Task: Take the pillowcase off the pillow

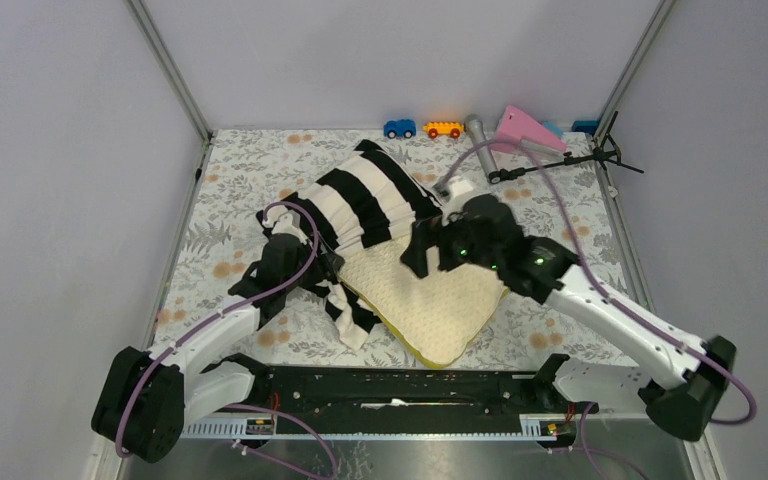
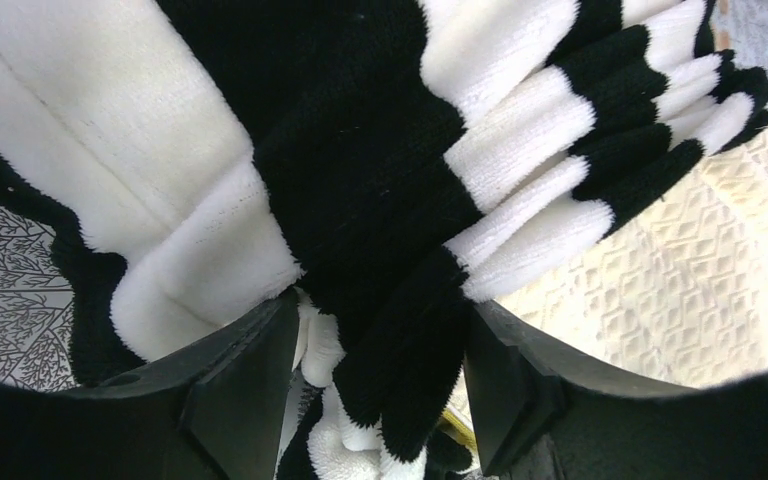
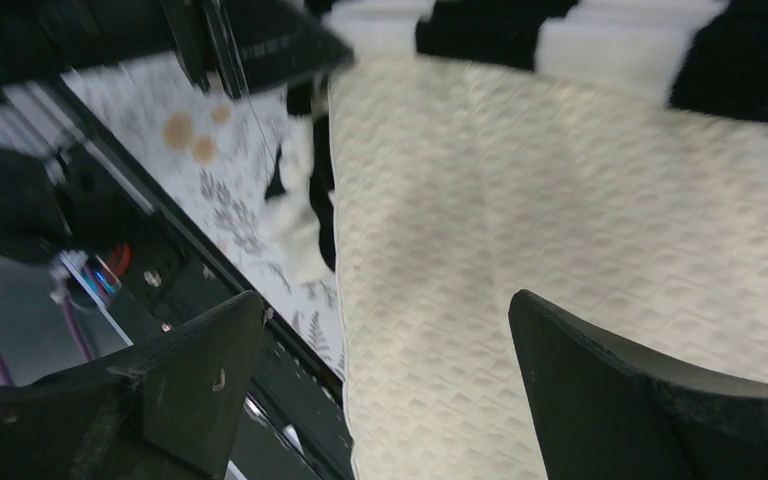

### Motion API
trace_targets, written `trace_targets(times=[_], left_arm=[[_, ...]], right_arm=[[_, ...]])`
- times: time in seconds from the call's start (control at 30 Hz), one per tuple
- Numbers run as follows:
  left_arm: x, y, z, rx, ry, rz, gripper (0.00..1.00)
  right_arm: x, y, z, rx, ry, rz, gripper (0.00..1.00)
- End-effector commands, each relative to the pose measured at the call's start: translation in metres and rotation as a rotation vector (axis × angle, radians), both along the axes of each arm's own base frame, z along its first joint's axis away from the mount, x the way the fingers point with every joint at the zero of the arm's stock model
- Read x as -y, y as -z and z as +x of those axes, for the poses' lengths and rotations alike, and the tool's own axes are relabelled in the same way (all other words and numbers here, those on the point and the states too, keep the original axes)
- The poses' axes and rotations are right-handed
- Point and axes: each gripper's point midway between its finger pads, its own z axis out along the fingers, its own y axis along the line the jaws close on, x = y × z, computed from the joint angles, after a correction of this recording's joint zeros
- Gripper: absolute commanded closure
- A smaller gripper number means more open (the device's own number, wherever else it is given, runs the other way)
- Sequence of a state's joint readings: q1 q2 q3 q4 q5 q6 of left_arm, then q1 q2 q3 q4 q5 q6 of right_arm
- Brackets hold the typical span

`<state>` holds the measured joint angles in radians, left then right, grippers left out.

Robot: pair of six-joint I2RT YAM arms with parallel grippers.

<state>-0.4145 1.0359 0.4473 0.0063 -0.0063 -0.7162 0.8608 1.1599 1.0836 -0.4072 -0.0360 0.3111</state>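
The black and white striped pillowcase (image 1: pixel 365 195) lies bunched over the far half of the pillow (image 1: pixel 430 300). The pillow's cream dimpled near half is bare, with a yellow band along its front edge. My left gripper (image 1: pixel 310 262) is at the pillowcase's left edge. In the left wrist view the gripper (image 2: pixel 380 320) is part open around a thick fold of the pillowcase (image 2: pixel 360 180), beside the pillow (image 2: pixel 680 280). My right gripper (image 1: pixel 422 250) hovers over the bare pillow near the pillowcase's hem. In the right wrist view it (image 3: pixel 385 310) is open and empty above the pillow (image 3: pixel 560 200).
A floral table cloth (image 1: pixel 230 200) covers the table. At the far edge stand a blue toy car (image 1: pixel 399 128), an orange toy car (image 1: pixel 443 129), a grey cylinder (image 1: pixel 477 130), a pink object (image 1: pixel 525 127) and a black stand (image 1: pixel 560 165). A black rail (image 1: pixel 400 385) runs along the near edge.
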Motion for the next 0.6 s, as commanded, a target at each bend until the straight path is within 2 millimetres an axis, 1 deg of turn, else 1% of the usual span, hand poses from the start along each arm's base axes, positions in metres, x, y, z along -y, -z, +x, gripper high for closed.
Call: trace_targets(times=[0.0,0.03,0.13,0.2,0.27,0.37,0.43,0.47,0.5,0.53,0.57], left_arm=[[0.003,-0.017,0.001,0.07,0.019,-0.023,0.39],[0.002,-0.016,-0.001,0.066,0.015,-0.026,0.39],[0.0,-0.009,-0.007,0.053,0.005,-0.038,0.39],[-0.006,-0.007,-0.006,0.058,-0.024,-0.026,0.38],[-0.007,-0.007,-0.005,0.059,-0.031,-0.026,0.38],[-0.005,-0.006,-0.004,0.055,-0.029,-0.034,0.38],[-0.005,-0.002,-0.004,0.038,-0.04,-0.036,0.38],[-0.006,0.001,-0.004,0.029,-0.051,-0.041,0.38],[-0.006,0.004,-0.005,0.021,-0.062,-0.05,0.38],[-0.006,0.006,-0.005,0.015,-0.072,-0.061,0.38],[-0.006,0.008,-0.005,0.01,-0.079,-0.071,0.38]], right_arm=[[-0.009,0.042,-0.022,-0.008,-0.131,-0.168,0.0],[-0.01,0.052,-0.027,-0.016,-0.149,-0.19,0.0],[-0.005,0.082,-0.033,-0.007,-0.16,-0.302,0.0],[-0.002,0.103,-0.04,-0.014,-0.185,-0.393,0.0],[0.002,0.122,-0.044,-0.02,-0.197,-0.475,0.0],[0.009,0.141,-0.042,-0.023,-0.181,-0.544,0.0],[0.014,0.145,-0.036,-0.007,-0.136,-0.563,0.01],[0.016,0.144,-0.033,0.005,-0.109,-0.562,0.08],[0.016,0.14,-0.03,0.018,-0.088,-0.548,0.19],[0.016,0.134,-0.028,0.037,-0.064,-0.522,0.35],[0.016,0.127,-0.025,0.059,-0.036,-0.491,0.53]])
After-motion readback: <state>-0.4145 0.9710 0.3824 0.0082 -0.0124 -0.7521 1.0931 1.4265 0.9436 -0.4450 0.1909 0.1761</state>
